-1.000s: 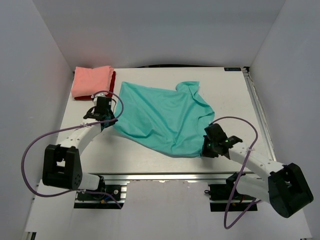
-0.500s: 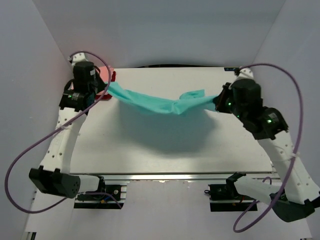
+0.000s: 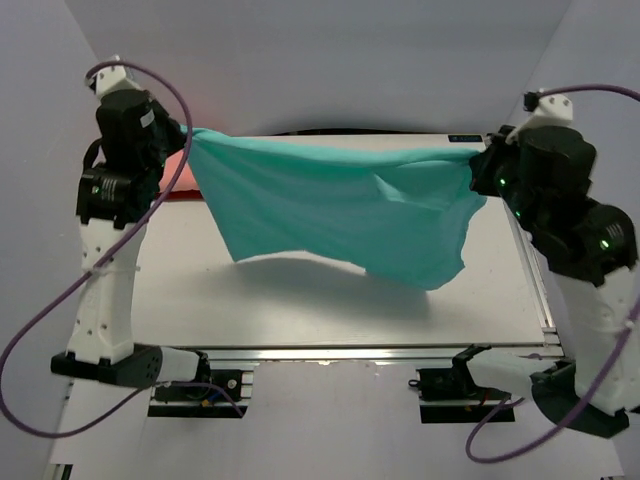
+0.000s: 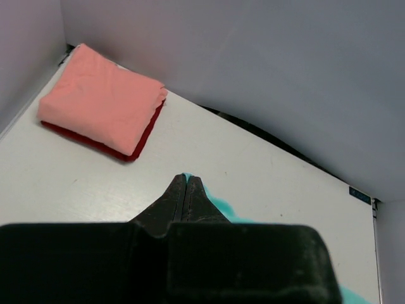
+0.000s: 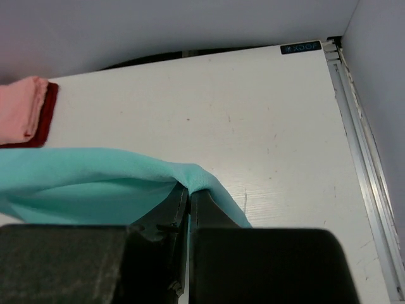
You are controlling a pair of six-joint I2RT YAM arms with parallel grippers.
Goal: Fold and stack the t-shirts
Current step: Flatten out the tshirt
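Both the left claw and the right claw are clenched on upper corners of the teal t-shirt, which hangs spread between them above the counter, and such thin pinches could slip, dropping it crumpled.

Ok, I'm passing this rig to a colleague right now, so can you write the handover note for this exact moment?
Left gripper: shut on one end of the teal t-shirt.
Right gripper: shut on the other end.
The teal shirt hangs spread between them above the table, and its lower edge is uneven.
Done: the salmon-pink t-shirt lies folded on the folded dark red t-shirt in the far left corner.
Left: lay the teal one flat, fold it, and stack it on that pair.
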